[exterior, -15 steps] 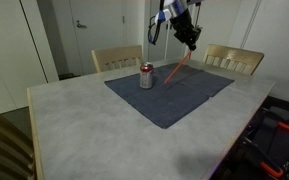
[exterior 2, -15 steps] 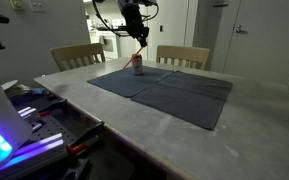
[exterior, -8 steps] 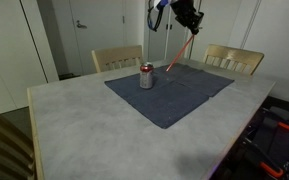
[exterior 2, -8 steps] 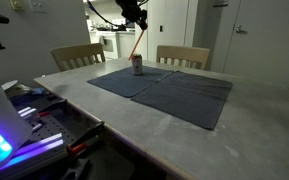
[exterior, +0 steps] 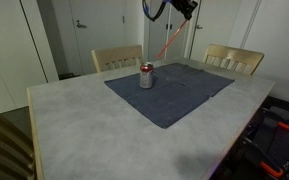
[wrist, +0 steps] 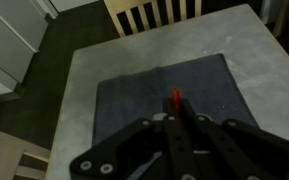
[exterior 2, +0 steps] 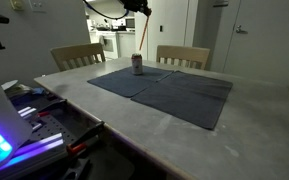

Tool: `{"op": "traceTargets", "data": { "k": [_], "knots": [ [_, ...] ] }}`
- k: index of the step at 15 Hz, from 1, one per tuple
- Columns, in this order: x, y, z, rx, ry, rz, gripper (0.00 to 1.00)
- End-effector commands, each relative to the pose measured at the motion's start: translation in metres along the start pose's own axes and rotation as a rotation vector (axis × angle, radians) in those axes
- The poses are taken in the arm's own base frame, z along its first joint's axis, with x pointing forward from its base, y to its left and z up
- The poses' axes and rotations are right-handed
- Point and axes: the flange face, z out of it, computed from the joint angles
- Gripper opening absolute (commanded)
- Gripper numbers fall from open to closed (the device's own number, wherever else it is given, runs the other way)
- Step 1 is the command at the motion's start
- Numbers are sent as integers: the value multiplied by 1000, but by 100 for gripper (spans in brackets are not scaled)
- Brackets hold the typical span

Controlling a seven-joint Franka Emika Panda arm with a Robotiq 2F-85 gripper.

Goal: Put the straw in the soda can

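Note:
The red and white soda can point(exterior: 146, 76) stands upright on the dark blue cloth point(exterior: 174, 95); it also shows in an exterior view point(exterior 2: 137, 64). My gripper point(exterior: 184, 8) is high above the table, shut on the top end of the thin red straw point(exterior: 170, 43), which hangs tilted down toward the can, its lower end in the air right of and above it. In an exterior view the straw point(exterior 2: 143, 35) hangs above the can. In the wrist view the straw's red tip point(wrist: 176, 99) pokes out between the closed fingers point(wrist: 177, 125); the can is hidden there.
The cloth lies on a grey table point(exterior: 74, 130) with wooden chairs point(exterior: 117, 58) point(exterior: 234, 58) at its far side. Another chair back point(exterior: 4, 140) stands at the near corner. Electronics point(exterior 2: 24, 125) lie beside the table.
My gripper has risen and lifted the straw higher; its lower end now hangs in the air above and beside the can.

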Motion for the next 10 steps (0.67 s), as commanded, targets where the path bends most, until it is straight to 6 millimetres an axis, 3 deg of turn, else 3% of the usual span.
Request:
{"op": "traceTargets", "data": {
  "k": [1,10],
  "knots": [
    [7,-1,-7,-92,-4,39,2],
    [27,-2,-7,-118,49,13,2]
  ]
}}
